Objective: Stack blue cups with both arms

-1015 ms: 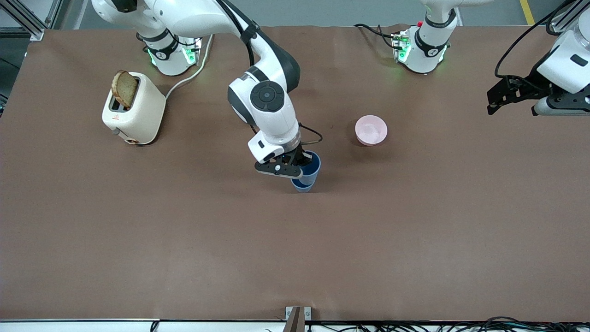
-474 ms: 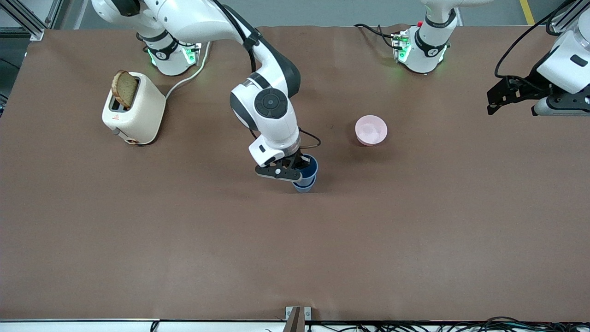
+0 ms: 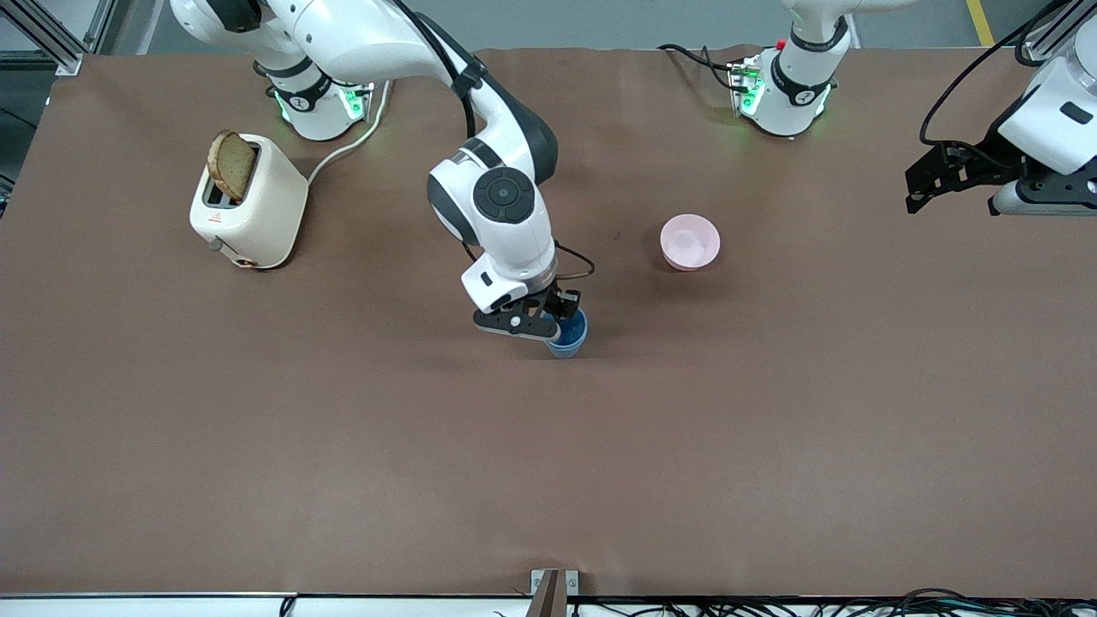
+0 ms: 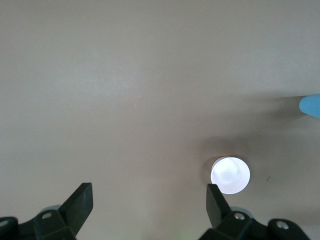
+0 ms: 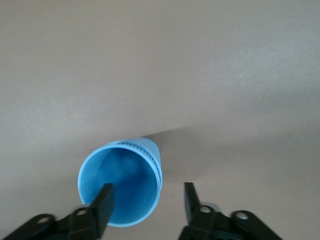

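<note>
1. The brown table spans the front view; a cream toaster with a slice of bread stands toward the right arm's end, and a pink bowl sits near the middle, farther from the front camera than the cups.
2. The right arm reaches from its base down to the middle of the table, while the left arm waits off at its own end of the table.
3. The blue cups stand upright mid-table, one nested in the other; the right wrist view shows a single open mouth with what seem to be two rims close together at its edge, so the stack looks essentially seated.
4. The right gripper sits at the rim of the stack. Its fingers are spread: in the right wrist view one finger lies across the cup's mouth and the other hangs outside the wall, neither visibly pressing.
5. The left gripper hangs spread and empty, well apart from the cups.
6. The deciding relation: the cups' long axis is vertical and lies off to one side of the right gripper, so the likely next move, a withdrawal, should run straight up parallel to that axis; a sideways drift could catch the rim and tip the stack.
</note>
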{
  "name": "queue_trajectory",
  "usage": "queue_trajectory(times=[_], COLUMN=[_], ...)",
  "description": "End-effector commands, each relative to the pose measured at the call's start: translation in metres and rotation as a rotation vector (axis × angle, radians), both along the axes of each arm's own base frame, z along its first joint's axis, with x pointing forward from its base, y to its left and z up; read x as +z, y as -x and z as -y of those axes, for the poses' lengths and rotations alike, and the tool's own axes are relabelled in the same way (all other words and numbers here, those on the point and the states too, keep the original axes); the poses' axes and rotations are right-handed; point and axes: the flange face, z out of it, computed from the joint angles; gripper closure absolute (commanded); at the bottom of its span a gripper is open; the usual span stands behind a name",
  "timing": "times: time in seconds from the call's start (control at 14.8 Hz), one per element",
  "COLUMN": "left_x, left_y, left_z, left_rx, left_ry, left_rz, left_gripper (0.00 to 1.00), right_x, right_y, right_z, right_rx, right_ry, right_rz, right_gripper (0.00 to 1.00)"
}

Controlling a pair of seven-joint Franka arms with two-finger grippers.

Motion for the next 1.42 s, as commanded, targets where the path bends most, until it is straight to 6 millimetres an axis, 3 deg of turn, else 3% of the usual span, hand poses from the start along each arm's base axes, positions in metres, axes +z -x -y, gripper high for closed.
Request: queue_trajectory(times=[0.0, 0.2, 0.41, 0.47, 0.61, 0.81, 1.08, 1.35], left_x=[0.001, 0.001, 0.000, 0.000, 0.000, 0.001, 0.004, 0.008], left_y=[0.002, 0.002, 0.001, 0.001, 0.001, 0.001, 0.000, -0.001], left_z=[0.000, 0.000, 0.000, -0.001, 0.000, 0.000, 0.001, 0.003], left_rx=[-0.006, -0.006, -0.009, -0.009, -0.010, -0.012, -0.012, -0.012], left_ry=[0.013, 0.013, 0.013, 0.013, 0.013, 0.013, 0.013, 0.016], left_rz=[-0.007, -0.007, -0.009, -0.009, -0.009, -0.007, 0.001, 0.008], left_gripper=[0.00, 0.00, 0.00, 0.00, 0.00, 0.00, 0.00, 0.00], right_x=[0.056, 0.113, 0.172, 0.186, 0.215, 0.251, 0.297, 0.330], right_y=[-0.025, -0.046, -0.071, -0.074, -0.080, -0.070, -0.035, 0.004], right_z=[0.041, 0.114, 0.222, 0.251, 0.330, 0.420, 0.492, 0.518], right_rx=[-0.034, -0.026, -0.044, -0.042, -0.076, -0.059, -0.034, -0.029], right_ry=[-0.018, 0.023, 0.051, 0.060, 0.073, 0.089, 0.097, 0.096], right_rz=[0.061, 0.034, 0.021, 0.015, 0.002, -0.022, -0.055, -0.094], right_gripper=[0.00, 0.00, 0.00, 0.00, 0.00, 0.00, 0.00, 0.00])
